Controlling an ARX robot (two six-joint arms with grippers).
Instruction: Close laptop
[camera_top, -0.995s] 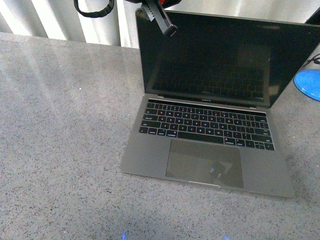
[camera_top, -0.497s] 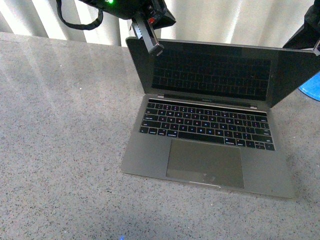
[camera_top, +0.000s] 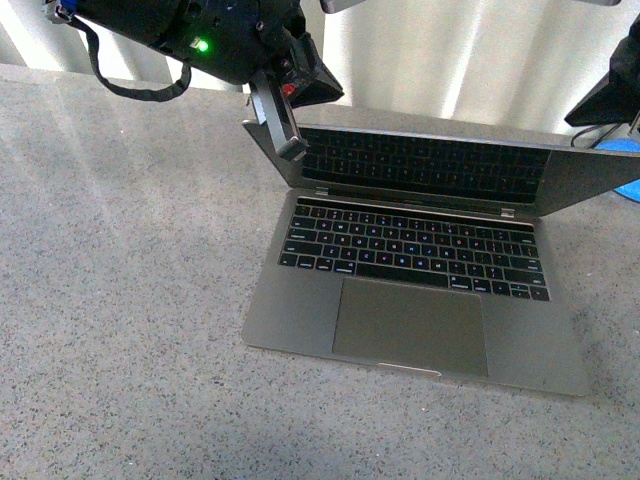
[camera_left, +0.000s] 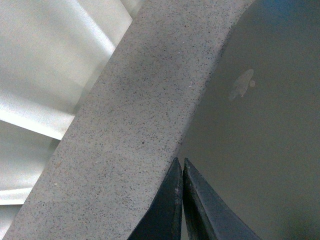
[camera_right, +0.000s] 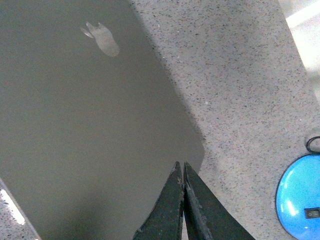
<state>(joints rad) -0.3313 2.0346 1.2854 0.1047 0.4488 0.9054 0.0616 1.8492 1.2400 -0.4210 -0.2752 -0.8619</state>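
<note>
The grey laptop (camera_top: 410, 330) lies open on the speckled table, its lid (camera_top: 430, 165) tilted far forward over the black keys. My left gripper (camera_top: 291, 152) is shut, its tip at the lid's top left corner. In the left wrist view the shut fingertips (camera_left: 180, 164) rest at the edge of the lid's grey back (camera_left: 260, 130). My right gripper (camera_right: 180, 166) is shut too, its tip on the lid's back near the other top corner, with the apple logo (camera_right: 102, 40) further along. In the front view only a dark part of the right arm (camera_top: 608, 95) shows.
A blue round object (camera_right: 300, 200) with a black cable lies on the table just to the right of the laptop. White pleated curtains (camera_top: 450, 60) hang behind the table's far edge. Bare speckled tabletop (camera_top: 120, 300) spreads out to the left.
The lid has swung from nearly upright to far forward over the keyboard. My left gripper came down and forward with its top left corner, and the right arm has come into view at the right.
</note>
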